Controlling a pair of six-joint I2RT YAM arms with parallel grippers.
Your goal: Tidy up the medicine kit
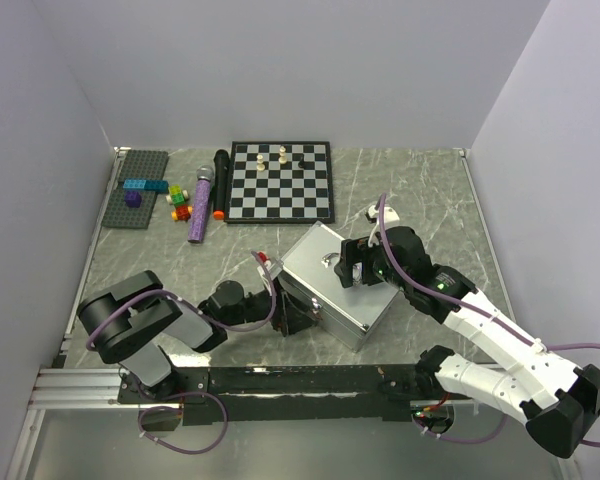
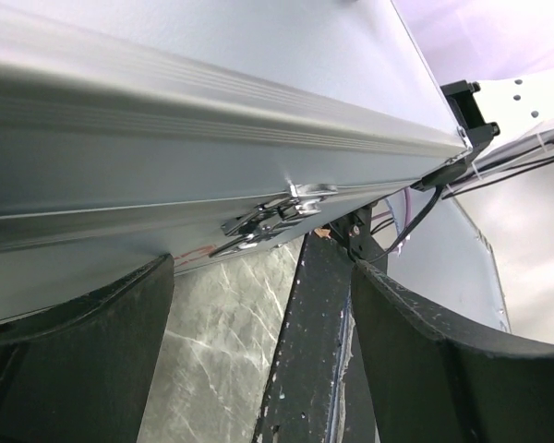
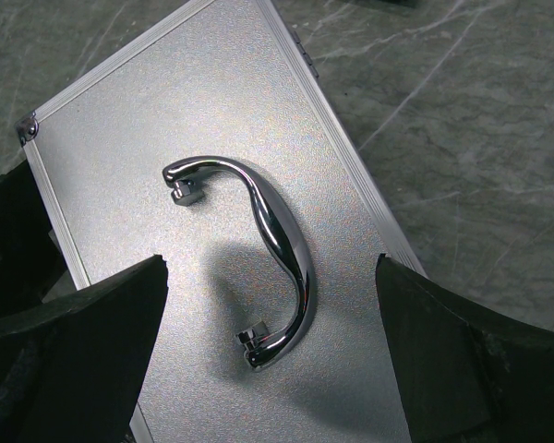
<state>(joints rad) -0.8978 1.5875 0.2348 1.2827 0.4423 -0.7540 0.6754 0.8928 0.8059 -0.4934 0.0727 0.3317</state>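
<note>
Found medicine kit [image 1: 325, 288] lid down mid-table, just nearer than the chessboard [image 1: 280, 180]. Noted left gripper [image 2: 258, 309] fingers spread, empty, facing front latch [image 2: 272, 217]. Logged right gripper [image 3: 270, 268] spread wide over lid handle [image 3: 282, 231].

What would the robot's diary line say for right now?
medicine kit: shut | left hand: open, by front latch | right hand: open, over handle | held: nothing

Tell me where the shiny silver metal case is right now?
In the top view, the boxy silver metal case sits centrally between the left arm and right arm, just nearer than the black-and-white chessboard.
</note>
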